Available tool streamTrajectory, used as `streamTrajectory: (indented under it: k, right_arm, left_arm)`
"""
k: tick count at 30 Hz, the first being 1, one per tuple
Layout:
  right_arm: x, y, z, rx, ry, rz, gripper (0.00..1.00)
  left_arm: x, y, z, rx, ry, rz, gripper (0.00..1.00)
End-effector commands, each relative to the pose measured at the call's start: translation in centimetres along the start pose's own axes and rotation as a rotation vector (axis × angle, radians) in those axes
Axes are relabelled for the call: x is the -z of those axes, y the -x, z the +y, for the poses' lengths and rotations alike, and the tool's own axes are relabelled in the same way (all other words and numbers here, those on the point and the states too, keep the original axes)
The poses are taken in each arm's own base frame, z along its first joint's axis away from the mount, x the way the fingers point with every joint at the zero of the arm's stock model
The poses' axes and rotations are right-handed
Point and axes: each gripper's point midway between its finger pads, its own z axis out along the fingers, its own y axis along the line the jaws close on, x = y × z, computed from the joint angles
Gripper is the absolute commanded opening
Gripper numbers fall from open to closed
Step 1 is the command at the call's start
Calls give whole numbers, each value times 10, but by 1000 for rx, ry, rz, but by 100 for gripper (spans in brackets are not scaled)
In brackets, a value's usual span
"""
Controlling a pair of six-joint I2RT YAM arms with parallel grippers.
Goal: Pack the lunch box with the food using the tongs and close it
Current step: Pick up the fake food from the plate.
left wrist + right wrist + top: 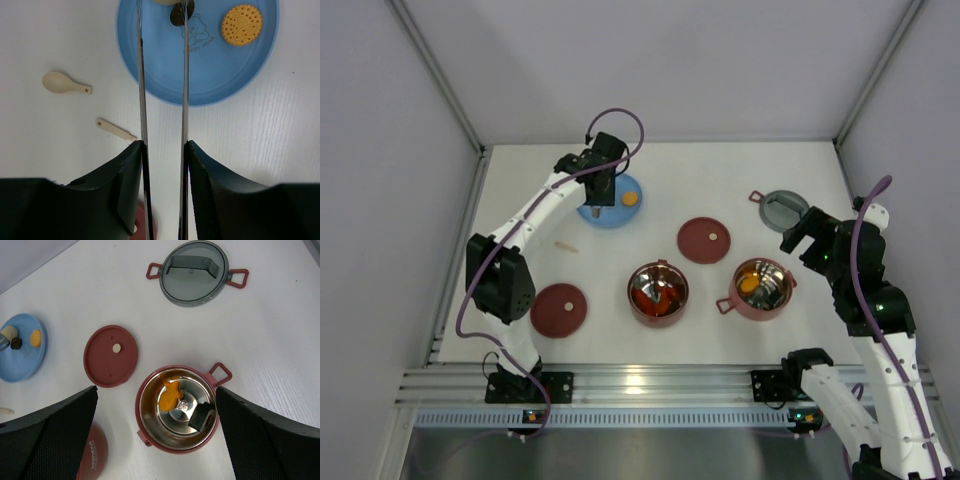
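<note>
Since the tongs (141,90) end right at the pale piece (165,2) and black piece (176,15) lying side by side on the blue plate (210,85), a squeeze could catch both or flick one off. The left end effector (162,150) pinches the tongs, both pieces well ahead of it; the right end effector (157,437) hangs spread above a lunch box bowl (138,405)

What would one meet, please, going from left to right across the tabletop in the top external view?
maroon lid → blue plate → middle bowl → second maroon lid → handled bowl. The grey lid overlaps that last bowl, so it is left out.
</note>
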Motion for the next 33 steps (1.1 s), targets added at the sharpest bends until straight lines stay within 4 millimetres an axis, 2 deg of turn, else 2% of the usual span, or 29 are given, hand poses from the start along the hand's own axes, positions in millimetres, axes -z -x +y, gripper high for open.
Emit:
streamTrajectory:
  k: [1, 13, 24, 33]
  right_arm:
    - [-3, 6, 2, 1, 8, -24, 100]
    - [-3, 5, 2, 1, 9, -23, 99]
    - [-3, 5, 2, 1, 8, -22, 100]
    - [-2, 6, 0, 4, 4, -26, 99]
  left_arm:
    - [7, 31, 3, 47, -2, -94, 46]
    - [1, 38, 2, 54, -17, -87, 48]
    - [3, 35, -4, 54, -59, -78, 48]
    - [-3, 34, -7, 46, -60, -66, 48]
